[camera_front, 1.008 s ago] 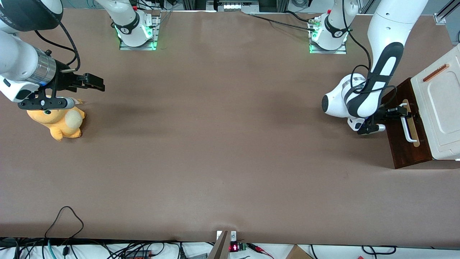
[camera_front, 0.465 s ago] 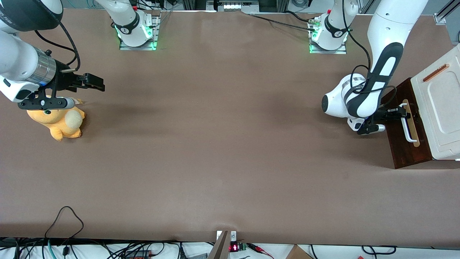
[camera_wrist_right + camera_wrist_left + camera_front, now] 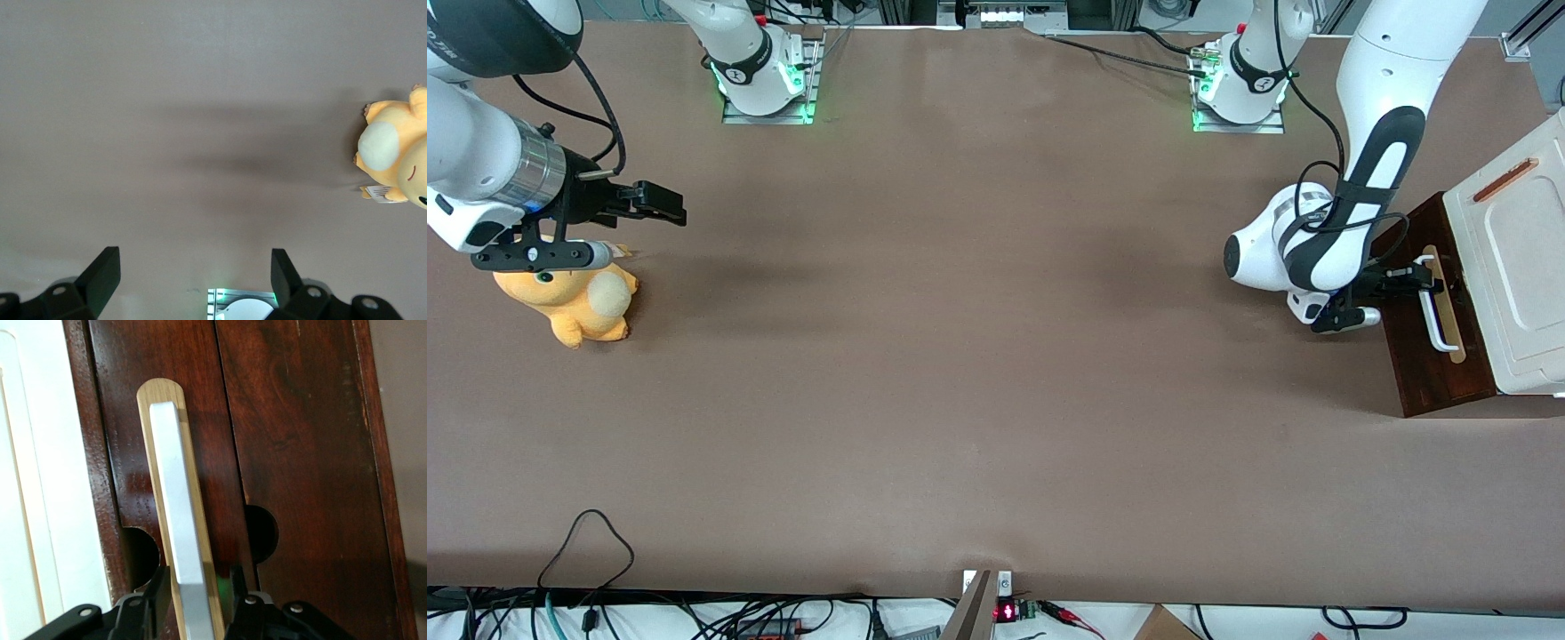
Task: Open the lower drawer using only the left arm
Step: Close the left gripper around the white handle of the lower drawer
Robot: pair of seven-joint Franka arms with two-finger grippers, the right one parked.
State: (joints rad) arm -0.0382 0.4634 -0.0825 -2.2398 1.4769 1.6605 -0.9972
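The lower drawer [image 3: 1427, 360] shows as a dark reddish-brown front below the white cabinet top, toward the working arm's end of the table. Its white bar handle [image 3: 1437, 313] [image 3: 175, 500] lies on a pale wood strip [image 3: 155, 393]. The left arm [image 3: 1352, 213] reaches down in front of the drawer. My gripper [image 3: 1424, 274] [image 3: 197, 590] sits at the handle end farther from the front camera. It is open, one finger [image 3: 155, 590] against the strip and the other finger [image 3: 237, 585] a little apart, with the bar between them.
The white cabinet top [image 3: 1525, 276] carries a small copper bar [image 3: 1504, 180]. An orange plush toy [image 3: 569, 302] [image 3: 393, 157] lies toward the parked arm's end of the table. Cables run along the table edge nearest the front camera.
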